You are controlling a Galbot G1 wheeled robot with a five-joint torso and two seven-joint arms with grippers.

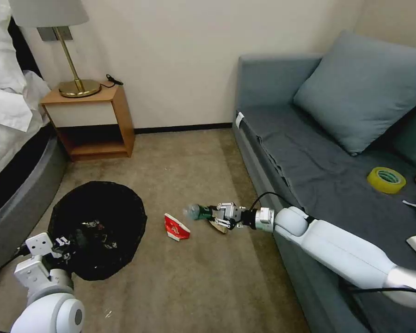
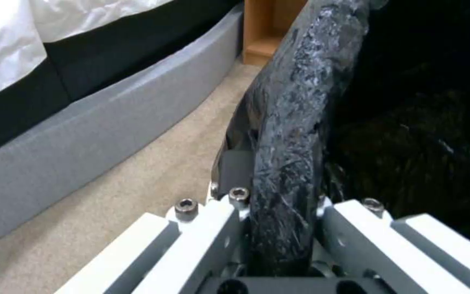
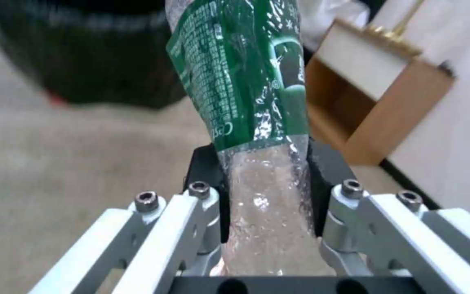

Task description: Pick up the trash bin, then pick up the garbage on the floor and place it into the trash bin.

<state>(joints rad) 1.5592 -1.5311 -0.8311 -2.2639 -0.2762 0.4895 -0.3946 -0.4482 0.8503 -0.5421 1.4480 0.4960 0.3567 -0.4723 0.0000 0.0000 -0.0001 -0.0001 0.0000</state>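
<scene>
Beige carpet runs between the grey sofa (image 1: pixel 309 175) and the round trash bin lined with crinkly black plastic (image 1: pixel 101 222). Sofa-side of that bin, the right gripper (image 1: pixel 217 215) pinches the small clear bottle with a green label (image 3: pixel 246 94), its long axis pointing binward. The left gripper (image 2: pixel 278 241) clamps the bin's rim (so the bin waits). A flattened red-and-white carton (image 1: pixel 175 227) lies between bottle and bin.

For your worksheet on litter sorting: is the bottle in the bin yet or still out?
Out. The right gripper is shut on the bottle beside the bin.
</scene>
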